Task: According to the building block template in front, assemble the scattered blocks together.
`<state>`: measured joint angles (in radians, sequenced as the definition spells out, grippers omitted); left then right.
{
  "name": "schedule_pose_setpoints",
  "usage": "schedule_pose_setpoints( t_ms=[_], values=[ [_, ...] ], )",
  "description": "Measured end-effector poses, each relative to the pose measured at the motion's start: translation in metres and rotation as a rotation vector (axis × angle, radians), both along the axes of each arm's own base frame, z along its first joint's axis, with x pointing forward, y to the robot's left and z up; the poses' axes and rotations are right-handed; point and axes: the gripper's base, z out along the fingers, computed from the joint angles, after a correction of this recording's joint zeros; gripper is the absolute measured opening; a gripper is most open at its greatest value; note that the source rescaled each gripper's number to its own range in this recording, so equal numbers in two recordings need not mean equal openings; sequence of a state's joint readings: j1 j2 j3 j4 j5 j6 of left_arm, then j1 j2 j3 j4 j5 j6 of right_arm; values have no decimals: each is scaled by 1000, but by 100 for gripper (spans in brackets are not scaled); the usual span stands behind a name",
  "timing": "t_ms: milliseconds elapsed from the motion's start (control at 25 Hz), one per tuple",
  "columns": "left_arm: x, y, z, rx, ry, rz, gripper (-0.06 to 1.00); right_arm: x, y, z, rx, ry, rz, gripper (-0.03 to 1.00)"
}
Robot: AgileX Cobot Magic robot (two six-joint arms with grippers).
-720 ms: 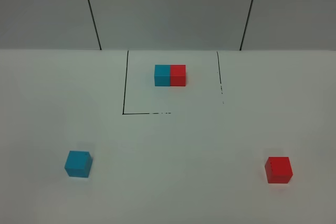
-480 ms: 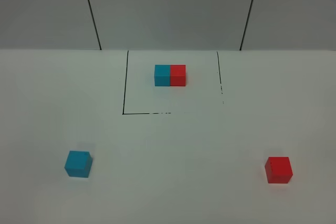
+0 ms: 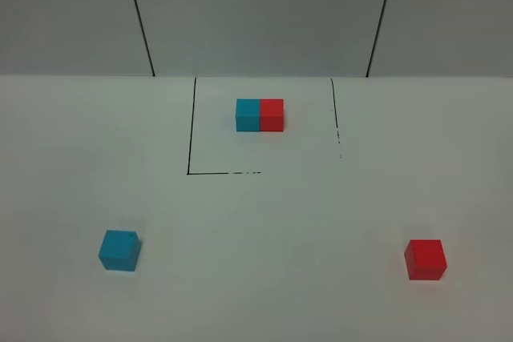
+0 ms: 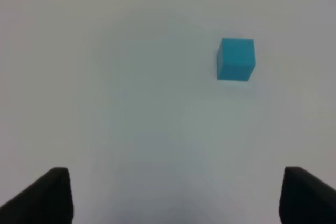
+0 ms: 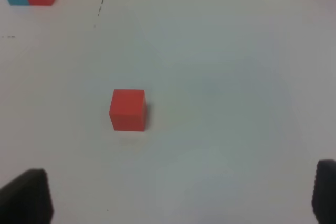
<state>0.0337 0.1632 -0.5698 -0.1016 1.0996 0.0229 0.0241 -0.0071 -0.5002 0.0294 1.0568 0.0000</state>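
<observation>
- Broadly, the white counter point(image 3: 264, 222) fills the exterior high view, and no arm shows in it; judged from this, the task is at its first step, reaching for a loose cube, with nothing joined yet
- Upper centre of that view, a black outline point(image 3: 191, 134) frames the building block template point(image 3: 260, 114), its cyan half on the left touching its red half on the right
- The cyan cube point(image 3: 119, 250) sits lower left and the red cube point(image 3: 425, 259) lower right, well apart from each other and from the template
- The next move likely calls for each arm to come down over its own cube, then bring the two together, cyan left and red right, faces flush
- The left jaws are spread and empty, with the cyan cube ahead of them and off to one side
- The right jaws are spread wide and empty, with the red cube ahead
- Only the wrist views show the jaws; the right wrist view also catches the template at its edge, while the left shows just a corner of the outline
</observation>
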Motion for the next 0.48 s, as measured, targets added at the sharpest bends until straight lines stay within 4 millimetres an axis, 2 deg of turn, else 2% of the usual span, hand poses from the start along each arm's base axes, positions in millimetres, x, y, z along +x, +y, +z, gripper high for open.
schedule_pose_setpoints(
  t_ms=[160, 280, 360, 480],
  values=[
    [38, 1, 21, -17, 168, 10, 67, 0, 0, 0, 0, 0, 0, 100],
    [80, 1, 32, -21, 335, -14, 67, 0, 0, 0, 0, 0, 0, 100],
    [113, -1, 33, -51, 455, -47, 67, 0, 0, 0, 0, 0, 0, 100],
    [160, -5, 23, -100, 583, -89, 67, 0, 0, 0, 0, 0, 0, 100]
  ],
)
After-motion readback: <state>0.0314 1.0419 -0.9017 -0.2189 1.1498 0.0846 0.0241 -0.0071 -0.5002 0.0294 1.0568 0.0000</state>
